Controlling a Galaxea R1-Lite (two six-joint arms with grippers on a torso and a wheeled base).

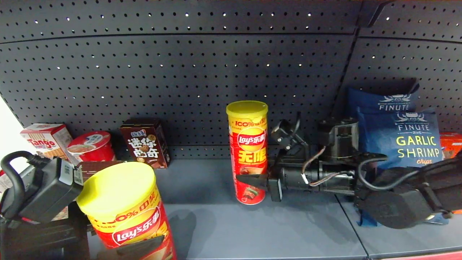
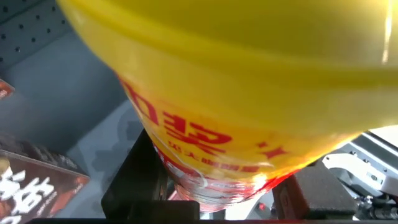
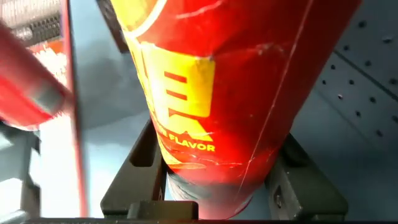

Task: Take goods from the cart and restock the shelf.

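Observation:
Two red chips cans with yellow lids are in play. One can (image 1: 247,151) is held upright over the grey shelf (image 1: 288,231), about mid-shelf. My right gripper (image 1: 253,181) comes in from the right and is shut on that can low down; in the right wrist view the can (image 3: 217,81) sits tight between the fingers (image 3: 142,155). The second can (image 1: 126,213) hangs at the lower left, in front of the shelf, tilted slightly. My left gripper (image 1: 135,247) is shut on this can (image 2: 236,93), its dark fingers (image 2: 134,180) pressing on both sides.
At the shelf's back left stand a white-red wafer box (image 1: 47,139), a red cup (image 1: 91,146) and a brown box (image 1: 145,142). Blue chip bags (image 1: 400,133) lean at the right, with an orange box (image 1: 451,144) beyond. Bare shelf lies between the brown box and the upright can.

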